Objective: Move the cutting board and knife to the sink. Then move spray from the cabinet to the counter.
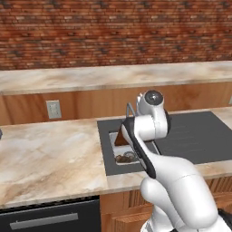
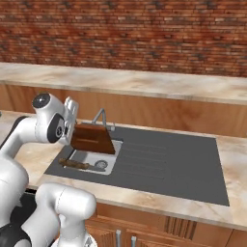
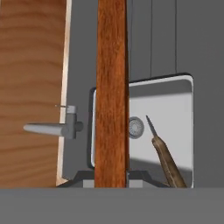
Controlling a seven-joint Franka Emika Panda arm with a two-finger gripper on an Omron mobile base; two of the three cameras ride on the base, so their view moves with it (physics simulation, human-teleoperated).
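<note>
The cutting board point(image 3: 111, 87) is clamped edge-on between the jaws of the gripper point(image 3: 111, 175) and tilted over the sink point(image 2: 94, 161), presumably for lowering inside; the knife point(image 3: 166, 157) is seen in the hand view at the basin's five o'clock, beside the drain point(image 3: 136, 127).

I count one cutting board point(image 2: 92, 138); one knife point(image 3: 166, 156); one sink point(image 2: 94, 163) with one drain point(image 3: 136, 127) and one faucet point(image 3: 50, 128); two wall outlets point(image 1: 53, 109); one dark draining panel point(image 2: 164, 161) set in one marbled counter point(image 1: 45, 154); one raised stone ledge point(image 2: 144, 83) behind it; one brick wall point(image 1: 113, 27); one gripper point(image 3: 111, 177), two fingertips.
</note>
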